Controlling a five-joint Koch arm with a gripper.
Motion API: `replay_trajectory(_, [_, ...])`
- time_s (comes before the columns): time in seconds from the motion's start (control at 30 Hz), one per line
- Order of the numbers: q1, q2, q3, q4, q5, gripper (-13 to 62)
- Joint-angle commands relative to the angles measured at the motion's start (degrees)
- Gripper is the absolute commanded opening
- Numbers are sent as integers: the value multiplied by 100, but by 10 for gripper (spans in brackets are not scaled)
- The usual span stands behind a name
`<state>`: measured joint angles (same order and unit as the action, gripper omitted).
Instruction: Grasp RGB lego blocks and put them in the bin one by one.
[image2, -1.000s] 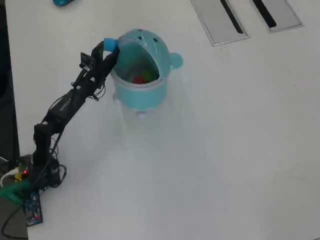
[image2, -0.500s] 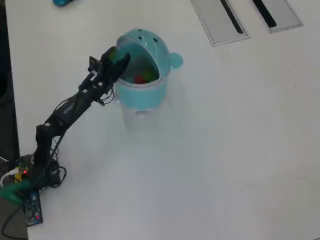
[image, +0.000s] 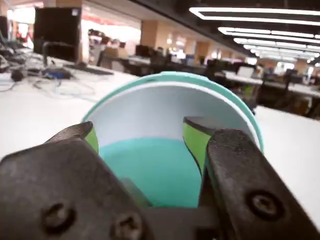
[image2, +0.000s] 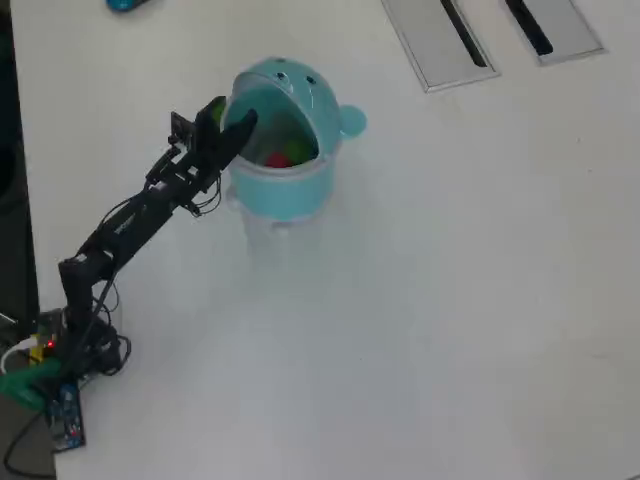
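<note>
Your claw sits right at the mouth of the bin, jaws apart with nothing between them; the wrist view shows bare teal bin floor through the gap between the green-padded fingers. In the overhead view the claw is at the bin's nine o'clock rim, just under the raised lid.

Inside the bin you can make out a red block and a green block just beside it, toward three o'clock. No blue block shows on the table or in the part of the bin you can see; it may lie hidden under the lid or behind the wall, but that cannot be told. So you look to be at the end of a drop, and possibly at the end of the whole job.

Your next move, as a judgement, is to back the arm away toward seven o'clock, keeping clear of the rim so the bin is not nudged or tipped.

Around you: two grey panels with dark slots at the bin's two o'clock, well apart, and a small blue thing at the top edge near eleven o'clock. Nothing stands in the retreat path.
</note>
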<state>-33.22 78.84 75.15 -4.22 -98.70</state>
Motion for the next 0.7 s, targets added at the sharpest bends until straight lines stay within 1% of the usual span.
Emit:
replay_trajectory(0.0, [97, 589, -9, 44, -123, 317])
replay_trajectory(0.2, [316, 1292, 773, 202, -105, 318])
replay_trajectory(0.37, [448, 1960, 1881, 141, -62, 333])
replay_trajectory(0.67, [563, 3173, 3296, 70, 1125, 346])
